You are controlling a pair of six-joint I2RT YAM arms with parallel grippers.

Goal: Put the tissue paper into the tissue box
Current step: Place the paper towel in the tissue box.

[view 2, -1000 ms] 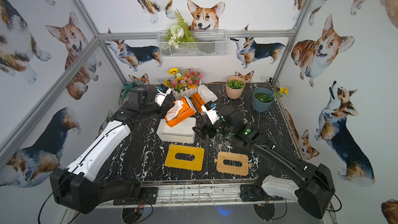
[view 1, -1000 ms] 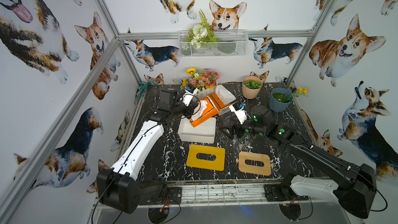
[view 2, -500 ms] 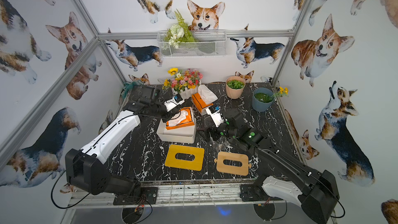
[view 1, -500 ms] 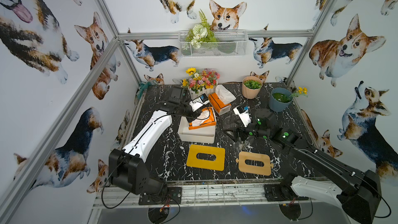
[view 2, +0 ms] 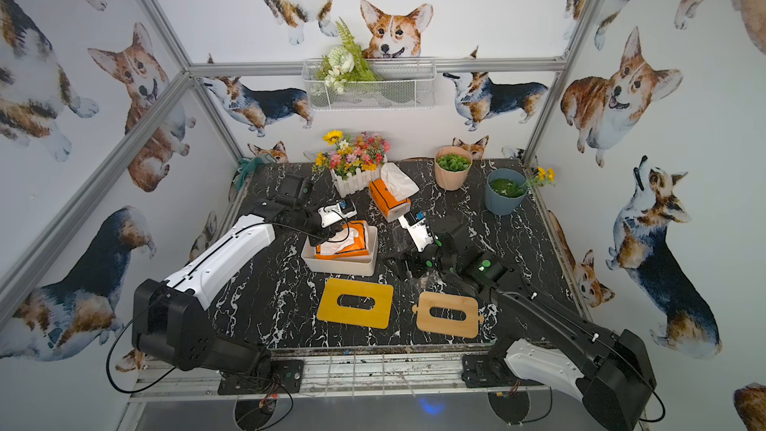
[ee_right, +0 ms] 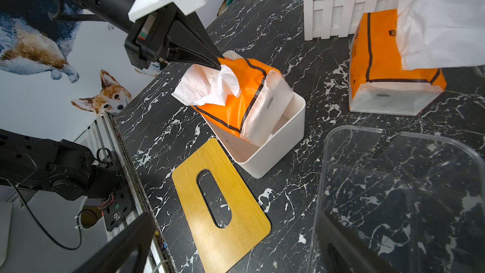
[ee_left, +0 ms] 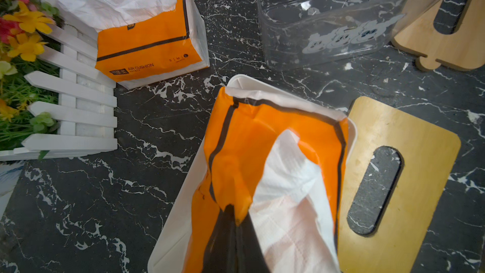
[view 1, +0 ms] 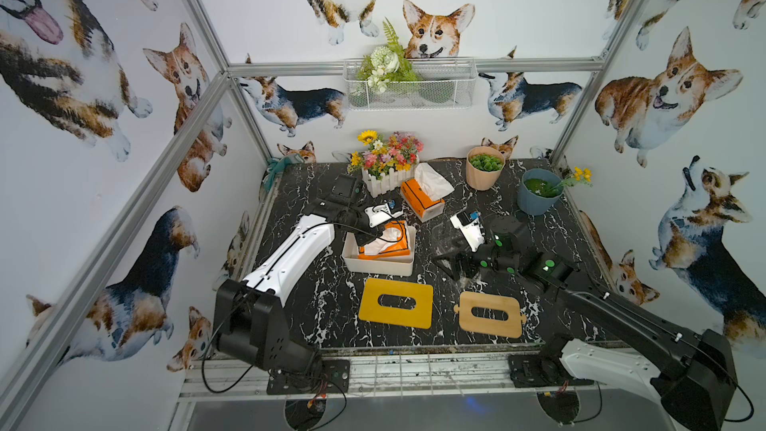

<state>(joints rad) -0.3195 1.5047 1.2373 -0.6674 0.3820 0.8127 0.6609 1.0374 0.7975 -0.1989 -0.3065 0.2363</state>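
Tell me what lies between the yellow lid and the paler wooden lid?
Only bare black marble tabletop, seen in both top views, separates the yellow lid from the paler wooden lid.

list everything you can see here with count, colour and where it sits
tissue packs: 2, orange, one tilted in the white box, one at the back by the flowers
white box: 1, white, table centre
clear box: 1, see-through, beside the white box
lids: 2, yellow and pale wood, flat at the front
flower planter: 1, white fence, mixed blooms, back
pots: 2, beige and blue, back right
wire basket: 1, white, back wall
table: 1, black marble
left jaws: black, shut on the pack in the white box
right jaws: black, open, at the clear box
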